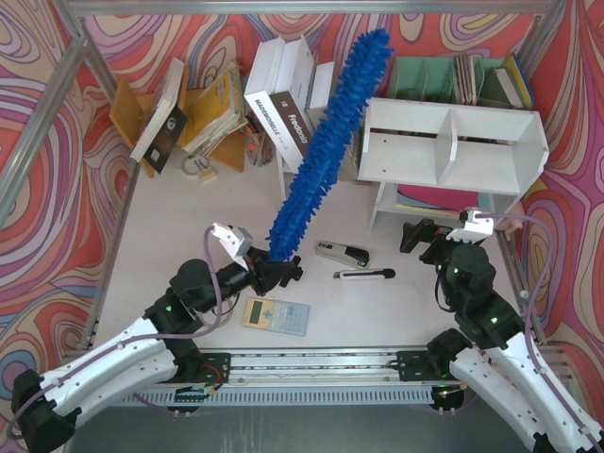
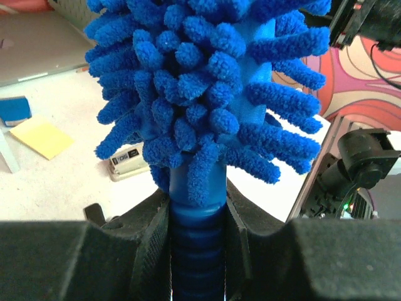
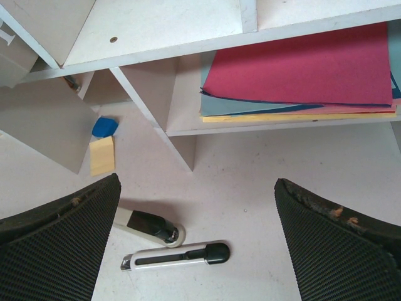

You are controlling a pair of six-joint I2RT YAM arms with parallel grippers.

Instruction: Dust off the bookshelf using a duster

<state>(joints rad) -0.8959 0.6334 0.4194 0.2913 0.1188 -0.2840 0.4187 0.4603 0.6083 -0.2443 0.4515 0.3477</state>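
**Duster up in the left hand, beside the bookshelf**

The left hand [image 1: 276, 270] is clamping the duster [image 1: 330, 132] by its slim blue handle. In the left wrist view both fingers [image 2: 147, 251] are pressing against the ribbed handle just under the fluffy head. The duster is slanting up and away from the hand, towards the back of the worktop [image 1: 179, 217]. Its head is passing just left of the bookshelf [image 1: 453, 107], but whether it is touching the shelf's left end cannot be told.

The right hand [image 1: 422, 241] is hovering well above the worktop in front of the bookshelf's right half with its fingers [image 3: 59, 241] spread wide apart, gripping nothing. Its camera is looking at the lower tier, where coloured paper sheets [image 3: 301, 69] are lying flat. A stapler [image 1: 342, 253] and a utility knife [image 1: 363, 275] are lying on the worktop between the two hands, and a calculator [image 1: 276, 315] is sitting near the left arm.
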